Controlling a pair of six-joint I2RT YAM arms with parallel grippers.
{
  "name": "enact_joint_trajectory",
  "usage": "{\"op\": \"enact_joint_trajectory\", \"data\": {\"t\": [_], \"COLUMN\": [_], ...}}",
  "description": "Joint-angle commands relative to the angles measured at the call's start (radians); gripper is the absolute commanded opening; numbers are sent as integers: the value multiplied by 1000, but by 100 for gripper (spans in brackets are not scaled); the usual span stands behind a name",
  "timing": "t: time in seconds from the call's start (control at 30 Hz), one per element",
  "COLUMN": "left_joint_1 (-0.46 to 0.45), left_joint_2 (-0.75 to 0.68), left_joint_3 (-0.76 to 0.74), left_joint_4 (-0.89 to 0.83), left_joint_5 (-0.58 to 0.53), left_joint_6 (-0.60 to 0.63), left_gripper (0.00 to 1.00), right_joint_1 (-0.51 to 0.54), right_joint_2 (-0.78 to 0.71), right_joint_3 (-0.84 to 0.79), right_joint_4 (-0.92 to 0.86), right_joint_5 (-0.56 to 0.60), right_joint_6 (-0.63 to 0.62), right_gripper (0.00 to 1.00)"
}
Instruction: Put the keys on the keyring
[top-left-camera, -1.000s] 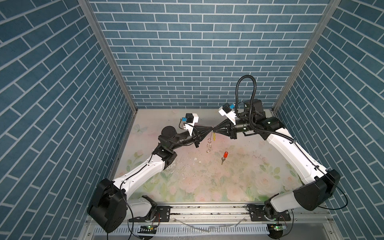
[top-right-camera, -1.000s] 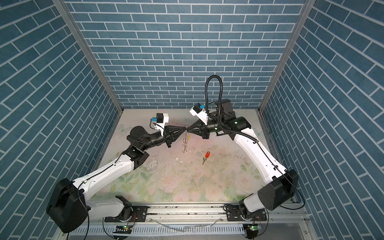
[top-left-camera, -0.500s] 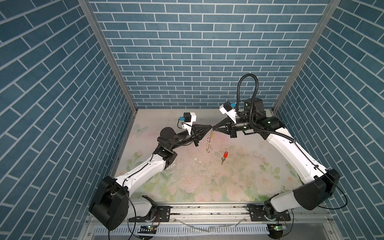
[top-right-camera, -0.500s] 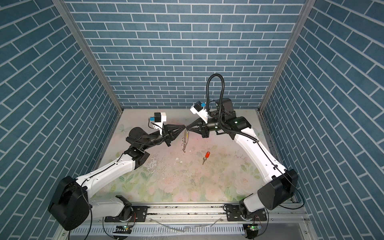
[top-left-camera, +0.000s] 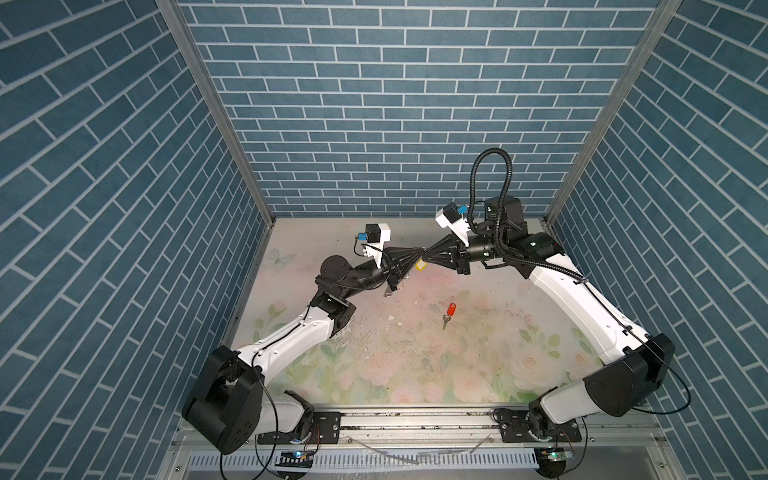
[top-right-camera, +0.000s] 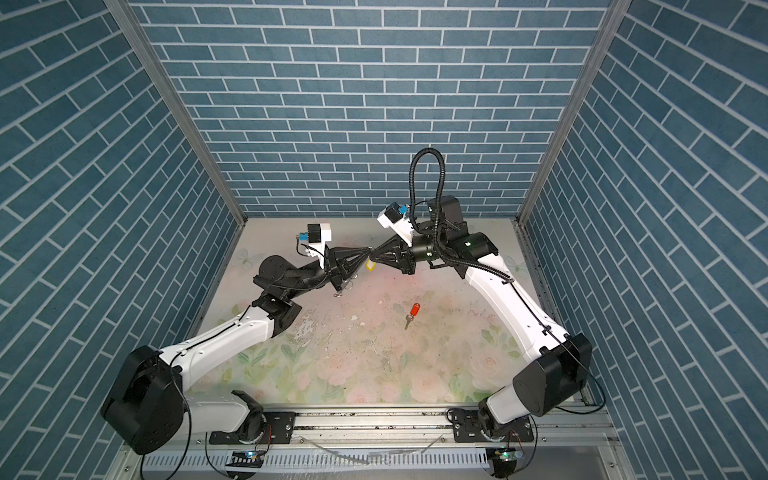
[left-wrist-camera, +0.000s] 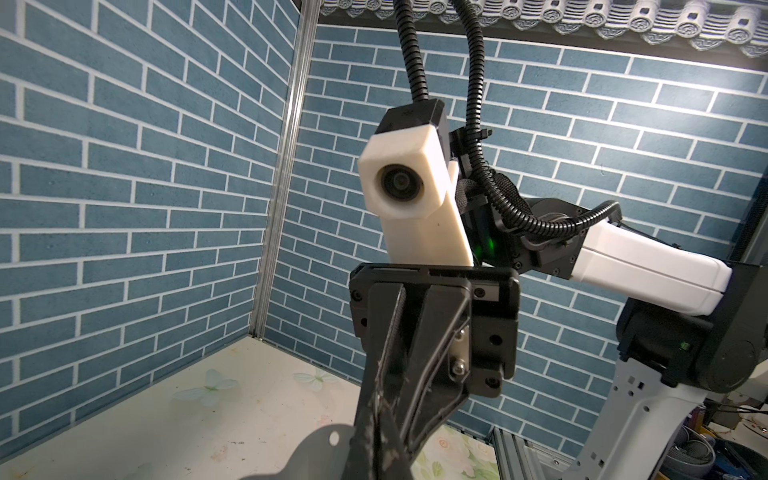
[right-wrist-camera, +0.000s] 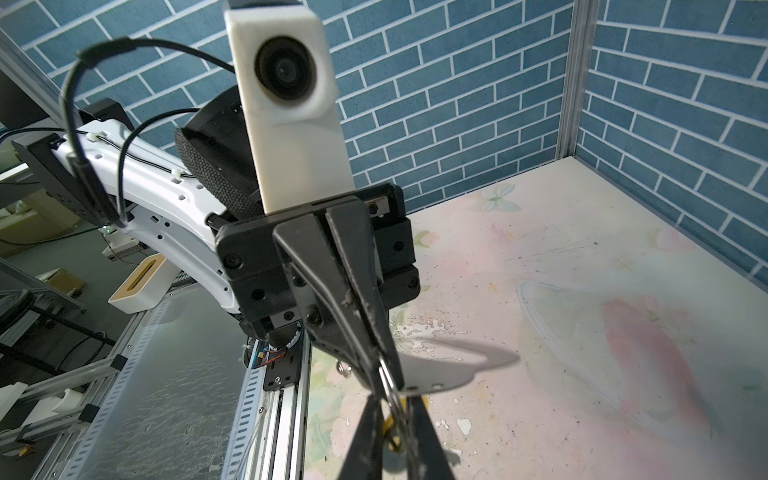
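Above the far middle of the desk (top-left-camera: 457, 374), we see the left claw (top-left-camera: 419, 251) and the right claw (top-left-camera: 428, 254) meeting tip to tip. We find the left claw pressed shut on the keyring (top-left-camera: 390, 290), whose silver rings dangle beneath it. The right claw's jaws stand narrow, with the yellow-tagged key (top-left-camera: 420, 265) hanging just below them, its ring between the fingertips; whether they pinch it we cannot tell. Near the desk's centre we see the red-tagged key (top-left-camera: 449, 312) lying flat, well apart from both claws.
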Motion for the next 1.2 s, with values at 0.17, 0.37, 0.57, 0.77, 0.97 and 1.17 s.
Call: {"op": "enact_joint_trajectory", "data": {"t": [0.17,0.37,0.57,0.77,0.97,1.17], "left_joint_1": [-17,-17,-17,-18,-17,-17], "left_joint_2": [-13,-47,-79,-83,-76,-76], "left_joint_3": [-3,-11,-11,-2,-1,-3], "left_joint_4": [58,1,-62,-91,-91,-91], "left_joint_5": [1,-19,-32,-39,-39,-39], "left_joint_6": [-2,37,76,89,91,94], "left_gripper": [0,0,0,0,0,0], "right_joint_1": [48,30,4,1,2,3], "right_joint_2": [14,-66,-135,-167,-143,-127], "right_joint_3": [-25,-51,-74,-87,-83,-91], "right_joint_4": [-9,-39,-48,18,102,139], "right_joint_5": [-4,91,193,241,220,159], "right_joint_6": [-14,-29,-16,60,155,171], "right_gripper": [18,25,34,26,11,8]}}
